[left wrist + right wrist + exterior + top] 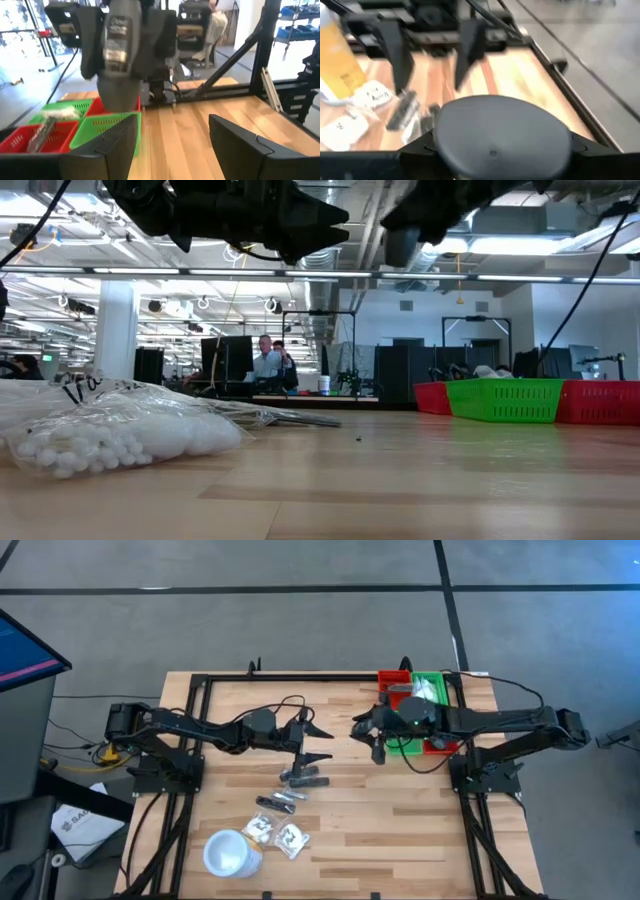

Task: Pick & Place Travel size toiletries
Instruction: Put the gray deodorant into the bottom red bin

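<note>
My right gripper (372, 736) hangs above the table's middle, left of the bins, shut on a dark grey tube (120, 55). The tube's rounded top end (495, 135) fills the right wrist view. My left gripper (322, 744) faces it from the left, open, with nothing between its fingers (115, 145). More toiletries lie flat on the wood nearer the front. They are dark tubes (303, 778) (280, 802) and clear sachets with white contents (262, 829) (292, 838) (110, 435). My right gripper pinches the grey tube's body (100, 60) between its two fingers, one on each side. The fingers come from the table's right, slanting a little downward. The tube stands about upright, lifted clear of the table, with its lower end (117, 97) below the fingers.
Two green bins (428, 690) and two red bins (395, 680) (440, 745) stand at the back right. One red bin (45, 137) holds an item. A white cup (230, 852) stands near the front left. A black frame (300, 678) borders the table. Bare wood lies between the grippers and the front right.
</note>
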Tool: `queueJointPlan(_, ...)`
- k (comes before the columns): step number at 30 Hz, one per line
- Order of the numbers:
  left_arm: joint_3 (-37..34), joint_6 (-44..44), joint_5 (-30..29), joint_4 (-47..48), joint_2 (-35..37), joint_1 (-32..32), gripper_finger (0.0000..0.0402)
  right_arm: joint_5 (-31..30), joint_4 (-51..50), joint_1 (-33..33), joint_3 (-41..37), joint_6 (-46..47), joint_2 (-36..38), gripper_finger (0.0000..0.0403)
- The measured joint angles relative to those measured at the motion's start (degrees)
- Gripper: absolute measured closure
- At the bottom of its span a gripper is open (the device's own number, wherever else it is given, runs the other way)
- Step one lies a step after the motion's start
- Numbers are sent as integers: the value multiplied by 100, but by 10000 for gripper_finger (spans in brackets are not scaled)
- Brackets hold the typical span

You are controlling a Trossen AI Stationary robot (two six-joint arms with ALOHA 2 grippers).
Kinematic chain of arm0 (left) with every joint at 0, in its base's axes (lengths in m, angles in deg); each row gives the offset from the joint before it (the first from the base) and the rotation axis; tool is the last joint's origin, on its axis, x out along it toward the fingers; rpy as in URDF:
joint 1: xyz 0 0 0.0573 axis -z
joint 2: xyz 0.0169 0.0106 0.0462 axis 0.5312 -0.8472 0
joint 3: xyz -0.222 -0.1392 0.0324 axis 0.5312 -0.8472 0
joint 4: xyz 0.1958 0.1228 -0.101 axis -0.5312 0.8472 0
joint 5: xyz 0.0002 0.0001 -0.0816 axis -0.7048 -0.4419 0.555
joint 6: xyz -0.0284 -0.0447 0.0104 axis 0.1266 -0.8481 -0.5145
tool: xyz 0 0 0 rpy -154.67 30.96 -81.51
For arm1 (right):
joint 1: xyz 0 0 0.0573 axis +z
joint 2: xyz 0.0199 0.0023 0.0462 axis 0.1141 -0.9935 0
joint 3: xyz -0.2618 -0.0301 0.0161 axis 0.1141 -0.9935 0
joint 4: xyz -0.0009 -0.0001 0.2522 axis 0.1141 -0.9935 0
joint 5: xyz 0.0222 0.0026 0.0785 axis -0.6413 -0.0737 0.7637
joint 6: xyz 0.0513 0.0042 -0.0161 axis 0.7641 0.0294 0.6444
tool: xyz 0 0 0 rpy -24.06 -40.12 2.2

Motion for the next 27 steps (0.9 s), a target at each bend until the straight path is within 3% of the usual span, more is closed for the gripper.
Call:
queueJointPlan(14,0,-5,-24,67,-2,1,174,-671,-2286,-605,2,1039,204,205)
queueJointPlan(27,0,-8,-22,86,-2,1,180,-691,-3850,-1194,4,1942,200,205)
